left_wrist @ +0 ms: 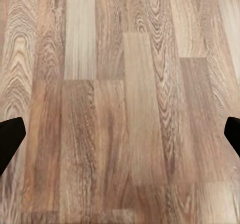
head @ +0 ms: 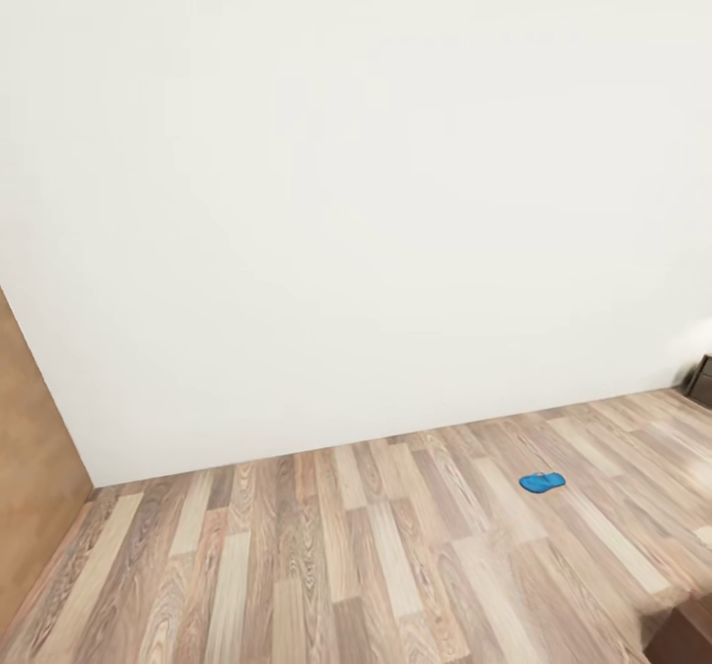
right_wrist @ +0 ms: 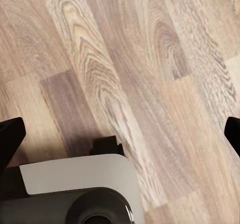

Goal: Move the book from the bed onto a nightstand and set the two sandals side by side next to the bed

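One bright blue sandal (head: 543,482) lies flat on the wood-plank floor, right of centre in the head view and a short way out from the white wall. At the far right edge, against the wall, part of a dark-brown nightstand (head: 702,379) shows. The book is out of view. In the left wrist view my left gripper (left_wrist: 120,139) is open over bare floor, its dark fingertips (left_wrist: 10,140) wide apart. In the right wrist view my right gripper (right_wrist: 120,136) is likewise open over the planks, with nothing between its fingers.
A dark-brown wooden corner (head: 686,636) sits at the bottom right of the head view; I cannot tell whether it is the bed. A brown panel (head: 30,466) meets the white wall at the left. The robot's white and grey base (right_wrist: 75,194) shows in the right wrist view.
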Tool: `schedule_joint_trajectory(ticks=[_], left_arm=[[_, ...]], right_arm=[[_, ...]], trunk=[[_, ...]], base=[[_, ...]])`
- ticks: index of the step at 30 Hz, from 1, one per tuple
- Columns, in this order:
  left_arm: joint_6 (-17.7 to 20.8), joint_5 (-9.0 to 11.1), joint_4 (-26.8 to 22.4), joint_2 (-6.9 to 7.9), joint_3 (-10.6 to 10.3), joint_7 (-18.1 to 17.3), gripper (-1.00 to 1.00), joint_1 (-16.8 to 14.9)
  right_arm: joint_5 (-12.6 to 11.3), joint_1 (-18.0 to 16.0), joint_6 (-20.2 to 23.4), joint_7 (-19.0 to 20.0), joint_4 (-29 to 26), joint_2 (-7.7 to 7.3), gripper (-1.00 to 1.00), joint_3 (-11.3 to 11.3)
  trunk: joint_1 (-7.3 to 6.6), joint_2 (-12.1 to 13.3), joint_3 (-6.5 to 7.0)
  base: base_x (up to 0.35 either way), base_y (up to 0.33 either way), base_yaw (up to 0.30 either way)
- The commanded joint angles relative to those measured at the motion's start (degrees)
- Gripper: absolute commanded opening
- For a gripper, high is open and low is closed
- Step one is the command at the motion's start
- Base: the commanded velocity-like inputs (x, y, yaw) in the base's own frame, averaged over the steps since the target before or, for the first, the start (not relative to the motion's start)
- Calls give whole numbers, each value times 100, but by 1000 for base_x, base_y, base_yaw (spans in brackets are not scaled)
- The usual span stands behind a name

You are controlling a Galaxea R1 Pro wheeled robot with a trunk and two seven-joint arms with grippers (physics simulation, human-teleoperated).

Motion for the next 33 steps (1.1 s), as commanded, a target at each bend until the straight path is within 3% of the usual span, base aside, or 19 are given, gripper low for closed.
schedule_joint_trajectory(ticks=[1, 33], left_arm=[[-16, 46, 3, 1, -6, -4, 100, -3], [-16, 44, 3, 10, -6, -4, 100, -3]], right_arm=[[2, -4, -18, -2, 4, 2, 100, -17], [2, -4, -21, -2, 5, 2, 100, -19]], trunk=[[3, -3, -6], [3, -3, -6]], base=[[319, 51, 0], [331, 4, 0]])
